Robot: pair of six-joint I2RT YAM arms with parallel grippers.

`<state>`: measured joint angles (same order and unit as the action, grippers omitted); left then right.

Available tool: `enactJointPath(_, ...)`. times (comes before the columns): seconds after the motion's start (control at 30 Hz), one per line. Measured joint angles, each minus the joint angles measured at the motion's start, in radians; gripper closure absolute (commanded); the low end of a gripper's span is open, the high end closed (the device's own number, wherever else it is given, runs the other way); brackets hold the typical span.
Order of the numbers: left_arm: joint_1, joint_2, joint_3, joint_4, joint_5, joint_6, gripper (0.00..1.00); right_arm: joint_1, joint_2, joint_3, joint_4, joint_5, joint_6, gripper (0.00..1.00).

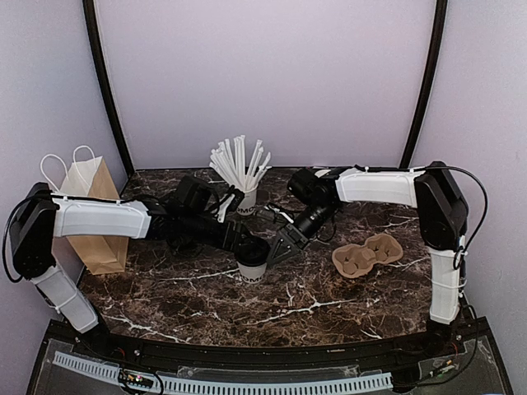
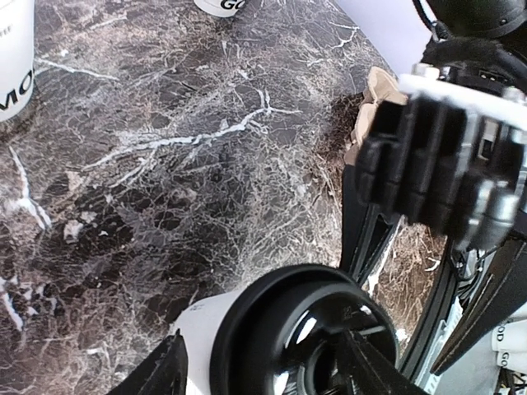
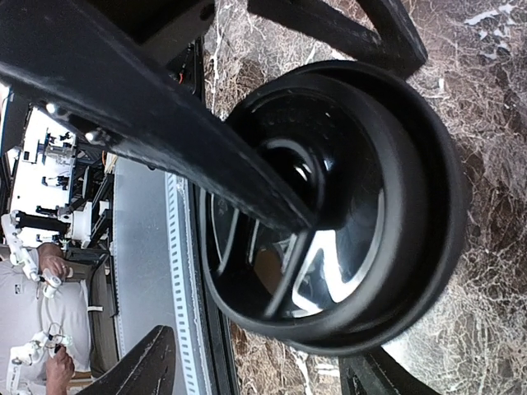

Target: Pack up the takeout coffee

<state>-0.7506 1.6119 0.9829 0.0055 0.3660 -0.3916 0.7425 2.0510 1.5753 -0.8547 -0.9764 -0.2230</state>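
The takeout coffee (image 1: 251,265), a white lettered cup with a black lid, stands upright mid-table. My left gripper (image 1: 245,251) comes at it from the left and is open. In the left wrist view one finger (image 2: 165,370) sits beside the cup's white wall (image 2: 198,329). The other finger (image 2: 370,366) reaches over the lid (image 2: 272,321). My right gripper (image 1: 284,245) is at the cup's right side, also open. In the right wrist view the lid (image 3: 395,164) fills the frame, crossed by a left finger (image 3: 165,123). One right fingertip (image 3: 148,362) stands apart from the lid. The other fingertip (image 3: 370,380) lies just under its rim.
A white cup full of straws (image 1: 245,197) stands behind the coffee. A brown paper bag (image 1: 95,214) with white handles is at the far left. A cardboard cup carrier (image 1: 366,253) lies on the right, behind the right gripper in the left wrist view (image 2: 370,107).
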Motion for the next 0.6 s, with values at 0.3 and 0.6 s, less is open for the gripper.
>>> enactJointPath(0.3,0.000,-0.124,0.000,-0.062,-0.072,0.014,0.32,-0.012,0.000,-0.002,0.000,0.010,0.000,0.31)
enactJointPath(0.6,0.000,-0.423,-0.175,-0.066,-0.168,-0.209,0.37,-0.066,0.025,0.117,-0.007,0.033,0.035,0.30)
